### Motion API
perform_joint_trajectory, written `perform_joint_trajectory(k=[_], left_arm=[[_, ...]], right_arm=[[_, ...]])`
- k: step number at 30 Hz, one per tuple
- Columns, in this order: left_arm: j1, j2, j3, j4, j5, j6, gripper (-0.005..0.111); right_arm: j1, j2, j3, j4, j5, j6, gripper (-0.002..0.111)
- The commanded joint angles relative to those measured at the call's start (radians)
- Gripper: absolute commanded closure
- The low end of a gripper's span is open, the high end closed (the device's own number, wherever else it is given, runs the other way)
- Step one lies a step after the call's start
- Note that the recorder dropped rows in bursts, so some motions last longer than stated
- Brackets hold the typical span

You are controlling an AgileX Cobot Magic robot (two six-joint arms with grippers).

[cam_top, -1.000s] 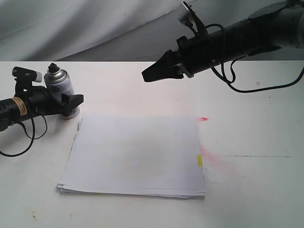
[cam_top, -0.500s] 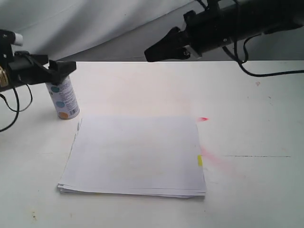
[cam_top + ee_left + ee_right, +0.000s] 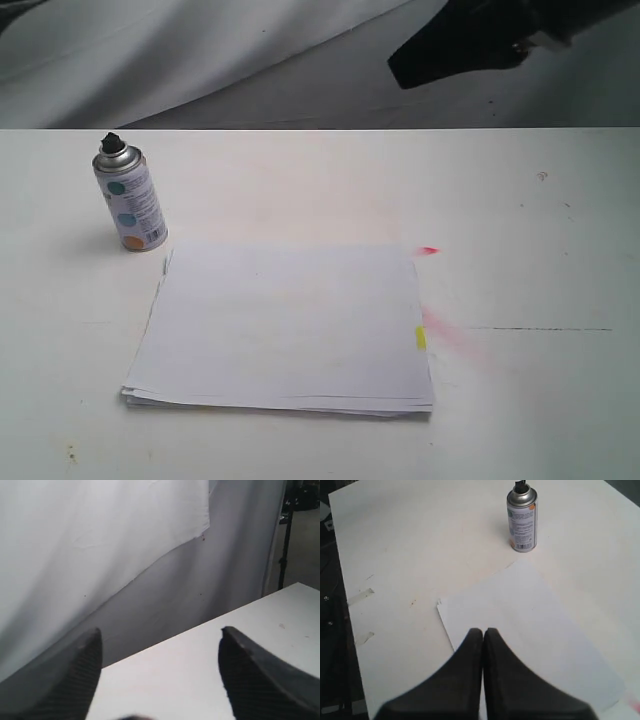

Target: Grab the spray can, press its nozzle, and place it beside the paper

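Note:
The spray can [image 3: 131, 204] stands upright on the white table just off the far left corner of the paper [image 3: 285, 325], with its black nozzle [image 3: 111, 142] on top. The right wrist view shows the spray can [image 3: 522, 519] and the paper [image 3: 530, 630] from above. My right gripper [image 3: 483, 631] is shut and empty, raised high over the table; its dark tip [image 3: 400, 68] shows at the top of the exterior view. My left gripper [image 3: 160, 637] is open and empty, out of the exterior view, aimed at the backdrop and the table's far edge.
A yellow tab [image 3: 421, 338] sticks out of the paper's right edge, beside pink spray marks [image 3: 450, 338] on the table. A grey cloth backdrop [image 3: 200, 60] hangs behind the table. Tape scraps [image 3: 360, 596] lie near a table edge.
My left gripper let go of the can, rose and left the exterior view. The right arm lifted up and to the right. The can stands where it was.

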Motion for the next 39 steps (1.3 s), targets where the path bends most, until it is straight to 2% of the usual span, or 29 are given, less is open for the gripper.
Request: perform_joint_trajectory(k=[1, 6, 9, 12, 15, 19, 21, 24, 25, 28, 30, 39], left_arm=[[0.000, -0.176, 0.025, 0.079, -0.023, -0.118, 0.065], [0.000, -0.388, 0.145, 0.079, -0.025, -0.124, 0.095], [0.000, -0.489, 0.238, 0.079, -0.027, -0.155, 0.107], [0.000, -0.622, 0.343, 0.079, -0.051, -0.219, 0.107], [0.000, -0.765, 0.470, -0.059, -0.107, -0.225, 0.107], [0.000, -0.858, 0.617, -0.144, -0.119, -0.217, 0.107], [0.000, -0.861, 0.673, -0.212, -0.121, -0.159, 0.107], [-0.005, -0.857, 0.725, -0.335, -0.121, -0.032, 0.107], [-0.025, -0.857, 0.743, -0.383, -0.112, 0.008, 0.107], [-0.106, -0.857, 0.775, -0.392, -0.094, 0.036, 0.107], [-0.128, -0.857, 0.780, -0.374, -0.114, 0.036, 0.107], [-0.128, -0.857, 0.783, -0.356, -0.160, 0.041, 0.107]], right_arm=[[-0.002, -0.182, 0.138, -0.021, 0.015, 0.025, 0.108], [-0.002, -0.455, 0.375, -0.021, 0.015, 0.059, 0.108], [-0.002, -0.618, 0.506, -0.021, -0.010, 0.137, 0.108], [-0.002, -0.837, 0.657, -0.017, -0.070, 0.220, 0.108], [-0.002, -1.055, 0.800, -0.015, -0.142, 0.265, 0.108], [-0.002, -1.244, 0.991, -0.013, -0.377, 0.265, 0.108], [-0.002, -1.297, 1.101, 0.027, -0.562, 0.252, 0.108], [-0.002, -1.307, 1.219, 0.118, -0.715, 0.188, 0.108], [-0.002, -1.307, 1.271, 0.217, -0.778, 0.137, 0.108], [-0.002, -1.307, 1.316, 0.281, -0.857, 0.119, 0.108], [-0.002, -1.307, 1.316, 0.281, -0.881, 0.119, 0.108], [-0.002, -1.307, 1.316, 0.281, -0.886, 0.121, 0.108]])
